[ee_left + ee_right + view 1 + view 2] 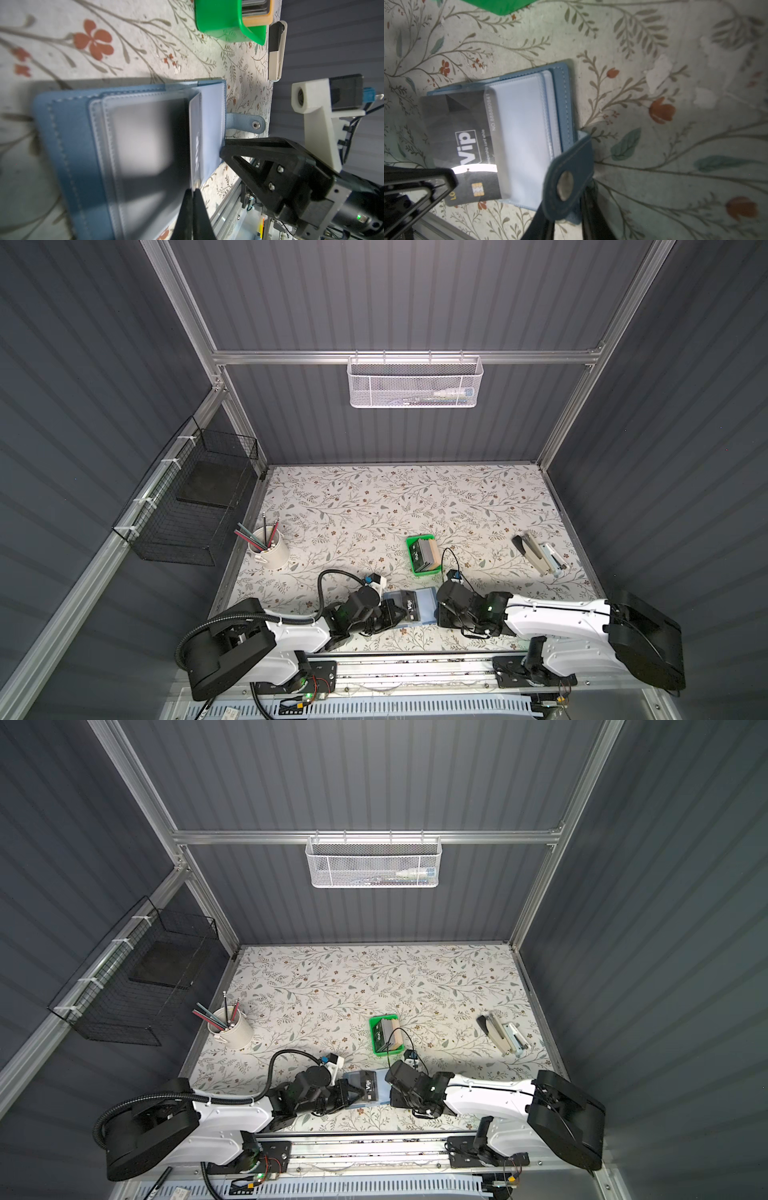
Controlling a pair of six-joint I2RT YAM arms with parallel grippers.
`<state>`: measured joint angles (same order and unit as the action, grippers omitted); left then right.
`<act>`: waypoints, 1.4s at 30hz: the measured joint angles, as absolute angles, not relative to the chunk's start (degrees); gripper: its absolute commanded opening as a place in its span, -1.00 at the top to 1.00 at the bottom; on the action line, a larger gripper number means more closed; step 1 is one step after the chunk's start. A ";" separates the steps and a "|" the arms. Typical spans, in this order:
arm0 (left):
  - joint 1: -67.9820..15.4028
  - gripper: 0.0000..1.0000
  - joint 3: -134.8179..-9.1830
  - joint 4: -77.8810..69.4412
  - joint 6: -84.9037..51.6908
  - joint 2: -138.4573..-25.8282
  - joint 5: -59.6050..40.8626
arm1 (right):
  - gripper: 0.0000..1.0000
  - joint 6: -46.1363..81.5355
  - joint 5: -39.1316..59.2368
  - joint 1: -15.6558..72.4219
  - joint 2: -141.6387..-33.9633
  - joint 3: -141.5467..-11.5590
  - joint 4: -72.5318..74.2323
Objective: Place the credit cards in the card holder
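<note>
Left gripper (192, 194): jaws closed tight on the near edge of a dark card (463, 128) printed "ViP". The card's far edge lies under the clear pocket (525, 128) of the holder (560, 91), and its number line shows through the plastic. Most of the card, chip included, is outside the pocket on the left gripper's side.

Right gripper (226, 151): jaws a little apart at the holder's opposite edge. In the right wrist view one finger stands on either side of the snap tab (566, 185). In the left wrist view one fingertip touches the blue cover just beside the tab. Whether it pinches the cover cannot be told.

The holder lies open on the desk (374, 506), directly between the two grippers, which face each other across it.

Beyond the right gripper, away from the arm bases, stands a green tray (411, 558). The other cards (424, 553) stand on edge inside it, dark, grey and tan. A black cable (443, 556) from the right wrist loops up just beside the tray.

Farther out on the right gripper's side lies a stapler (540, 558). Well out from the left gripper stands a white cup (274, 556) of pencils (253, 537). On the walls hang a black wire basket (195, 506) and a white mesh basket (415, 385).
</note>
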<state>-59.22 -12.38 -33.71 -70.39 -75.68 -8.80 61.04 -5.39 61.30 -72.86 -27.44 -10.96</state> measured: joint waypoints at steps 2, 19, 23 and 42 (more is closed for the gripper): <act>-59.22 1.00 -12.49 -33.95 -70.41 -76.03 -8.80 | 0.52 61.06 -5.41 61.34 -72.86 -27.44 -10.96; -59.99 1.00 -15.33 -33.95 -71.24 -79.57 -8.97 | 0.53 61.08 -5.69 61.60 -72.86 -27.44 -10.94; -60.34 0.95 -16.23 -33.61 -71.24 -80.29 -8.93 | 0.53 61.08 -5.76 61.60 -72.84 -27.44 -10.92; -60.47 0.49 -22.96 -13.67 -70.28 -76.47 -6.85 | 0.53 61.14 -5.80 61.65 -72.79 -27.38 -10.79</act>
